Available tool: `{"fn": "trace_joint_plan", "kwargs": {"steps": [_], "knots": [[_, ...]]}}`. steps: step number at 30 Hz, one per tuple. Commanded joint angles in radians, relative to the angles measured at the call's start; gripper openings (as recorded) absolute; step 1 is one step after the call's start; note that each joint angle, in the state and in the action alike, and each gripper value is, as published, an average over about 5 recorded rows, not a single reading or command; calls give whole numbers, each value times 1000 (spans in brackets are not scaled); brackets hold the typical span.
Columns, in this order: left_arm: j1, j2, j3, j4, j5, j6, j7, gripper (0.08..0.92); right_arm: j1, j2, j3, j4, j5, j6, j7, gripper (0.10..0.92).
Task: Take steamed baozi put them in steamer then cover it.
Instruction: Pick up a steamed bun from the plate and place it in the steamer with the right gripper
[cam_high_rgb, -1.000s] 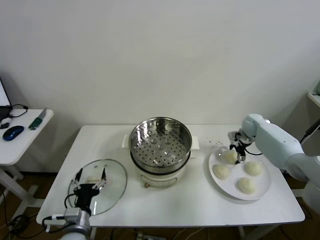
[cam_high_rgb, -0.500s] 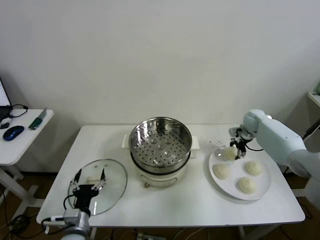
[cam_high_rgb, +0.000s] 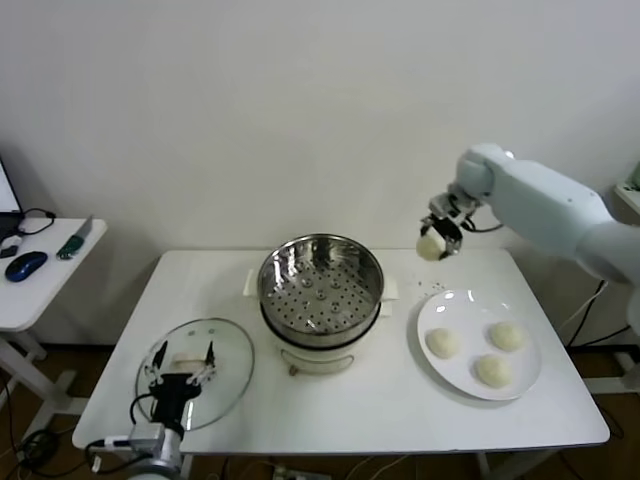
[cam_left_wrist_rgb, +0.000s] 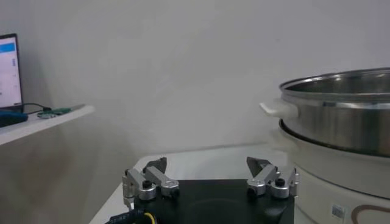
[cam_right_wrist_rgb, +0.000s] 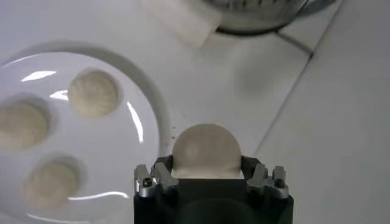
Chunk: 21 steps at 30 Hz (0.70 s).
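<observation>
Right fingers: we see them closed on one bun, up in the air. They squeeze it from both sides.
Held bun: it hangs between our right fingers, above the desk, between the steamer and the plate.
Other buns: three lie on the white plate, below our right fingers and a bit to their right. They sit apart from each other.
Steamer: it stands in the middle of the desk, to the left of our right fingers and lower. We see its shiny bowl with holes in the floor, on a white pot.
Lid: the glass lid lies flat on the desk, left of the steamer, right under our left fingers.
Left fingers: we see them wide open, holding nothing, well above the lid. In the left wrist view the steamer stands just beside them.
</observation>
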Motion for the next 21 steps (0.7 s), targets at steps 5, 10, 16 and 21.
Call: {"fn": "trace_joint_plan", "kwargs": {"steps": [5, 10, 16, 21], "knots": [[3, 5, 4, 10, 2, 5, 0, 823, 173, 332, -87, 77, -201, 355, 25, 715], [12, 14, 2, 8, 6, 7, -3, 823, 93, 403, -36, 63, -338, 408, 48, 721], [24, 25, -4, -3, 8, 10, -5, 823, -17, 453, 2, 52, -455, 425, 65, 721], [33, 16, 3, -12, 12, 14, -7, 823, -86, 485, 39, 16, -555, 427, 86, 721]]}}
